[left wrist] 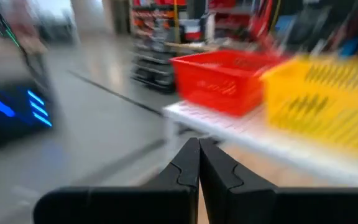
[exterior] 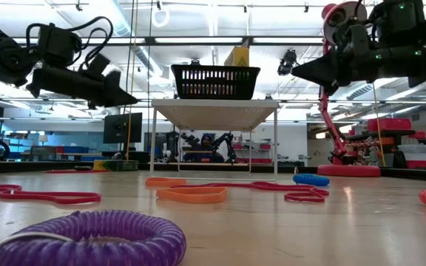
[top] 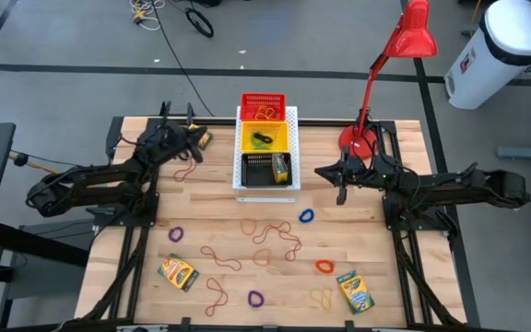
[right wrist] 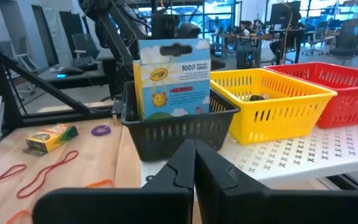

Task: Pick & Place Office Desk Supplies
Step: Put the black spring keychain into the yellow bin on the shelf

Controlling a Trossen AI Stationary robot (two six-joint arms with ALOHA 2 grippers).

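Note:
My left gripper (top: 194, 140) (left wrist: 198, 163) hangs shut and empty above the table's far left, beside the white board's left edge. My right gripper (top: 324, 171) (right wrist: 194, 160) is shut and empty just right of the black basket (right wrist: 178, 129), in which a crayon box (right wrist: 171, 78) stands upright. Two more crayon boxes (top: 178, 272) (top: 356, 291) lie flat near the near edge, and another (top: 205, 140) lies by my left gripper. Reddish-brown rubber bands (top: 267, 242) sprawl mid-table. Purple (top: 175, 234) (top: 256, 299), blue (top: 306, 216) and orange (top: 324, 266) loops lie scattered.
Red (top: 263, 105), yellow (top: 264, 136) and black baskets stand in a row on the raised white perforated board (top: 292, 115) at the far middle. A red desk lamp (top: 387, 55) stands at the far right. Bare wood shows along the left and right edges.

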